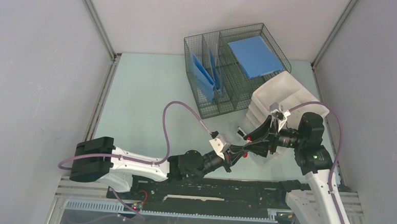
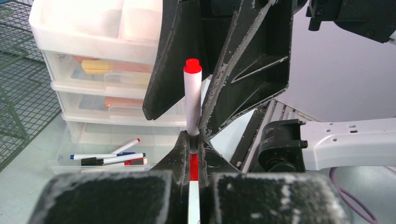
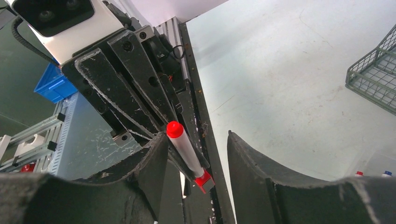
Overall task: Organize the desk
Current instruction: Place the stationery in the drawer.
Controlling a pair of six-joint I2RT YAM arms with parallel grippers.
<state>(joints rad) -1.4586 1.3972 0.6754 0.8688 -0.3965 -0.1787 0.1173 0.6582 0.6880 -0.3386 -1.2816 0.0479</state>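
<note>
While the left hand (image 2: 192,140) clamps a red marker (image 2: 192,100) over the counter (image 1: 140,104) at 5 o'clock and the right hand (image 3: 198,142) straddles it with jaws apart, several pens (image 2: 112,157) lie in the drawer (image 2: 63,164) at 3 o'clock, so I judge handover and stowing remain.

We log: left gripper (image 2: 194,140) clamped on marker (image 2: 192,95) | right gripper (image 3: 198,142) jaws apart, straddling it | 2 arms meet tip to tip

The desk (image 1: 140,104) is coloured pale mint-green. Blue folders (image 1: 254,56) are held in the dark grid-patterned wire basket (image 1: 228,100); near it, white drawers (image 1: 282,93) and a red-capped white marker (image 2: 192,100) are seen.
</note>
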